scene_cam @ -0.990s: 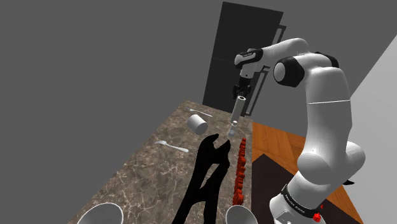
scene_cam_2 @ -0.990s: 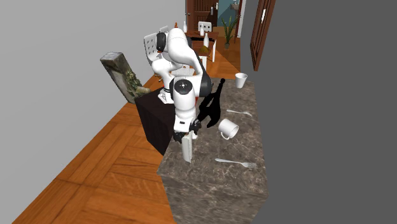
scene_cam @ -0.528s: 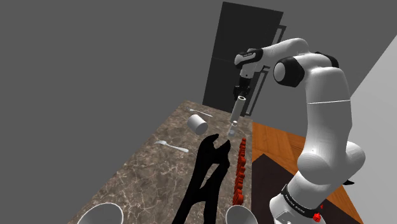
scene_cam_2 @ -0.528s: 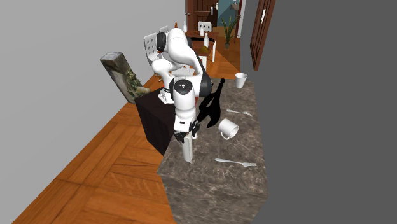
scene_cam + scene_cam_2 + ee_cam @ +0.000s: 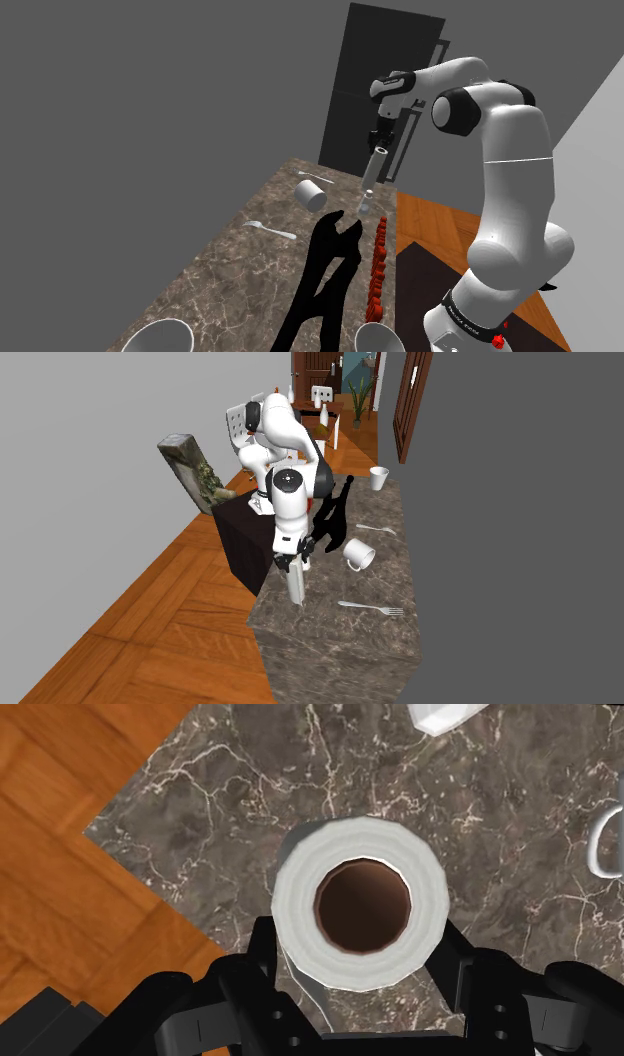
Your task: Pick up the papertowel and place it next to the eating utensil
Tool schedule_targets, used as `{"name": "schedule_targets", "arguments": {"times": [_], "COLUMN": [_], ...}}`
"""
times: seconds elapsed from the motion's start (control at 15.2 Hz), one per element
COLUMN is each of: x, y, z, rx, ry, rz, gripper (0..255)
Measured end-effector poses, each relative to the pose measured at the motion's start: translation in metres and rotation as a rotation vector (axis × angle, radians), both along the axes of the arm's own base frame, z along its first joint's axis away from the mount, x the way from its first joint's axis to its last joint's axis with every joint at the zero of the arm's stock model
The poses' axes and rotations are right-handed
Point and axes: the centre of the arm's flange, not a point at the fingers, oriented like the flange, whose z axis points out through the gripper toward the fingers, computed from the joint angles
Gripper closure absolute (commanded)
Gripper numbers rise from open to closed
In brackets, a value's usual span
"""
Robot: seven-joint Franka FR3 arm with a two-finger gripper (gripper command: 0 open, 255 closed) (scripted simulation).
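- Lifted a little since a moment ago: end effector [image 5: 379,150], fingers clamped on the white paper towel roll [image 5: 371,176].
- Roll: upright, over the marbled desk [image 5: 230,270] near its corner.
- Fork [image 5: 372,608]: flat on the desk, apart from the roll.

White paper towel roll [image 5: 296,900], brown inside; black tool [image 5: 360,949]; dark brown desk [image 5: 500,834] veined white; orange wood-grain floor [image 5: 60,834].

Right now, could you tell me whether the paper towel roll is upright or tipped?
Upright: the wrist view looks straight down the brown core of the paper towel roll, clasped by the gripper.
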Motion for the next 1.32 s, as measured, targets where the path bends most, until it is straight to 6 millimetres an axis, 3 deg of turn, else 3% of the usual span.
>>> {"name": "schedule_targets", "arguments": {"times": [0.92, 1.06, 1.32], "x": [0.000, 0.003, 0.012], "y": [-0.001, 0.013, 0.062], "z": [0.074, 0.076, 0.078], "rx": [0.000, 0.000, 0.000], "ry": [0.000, 0.000, 0.000], "rz": [0.000, 0.000, 0.001], "gripper": [255, 255, 255]}}
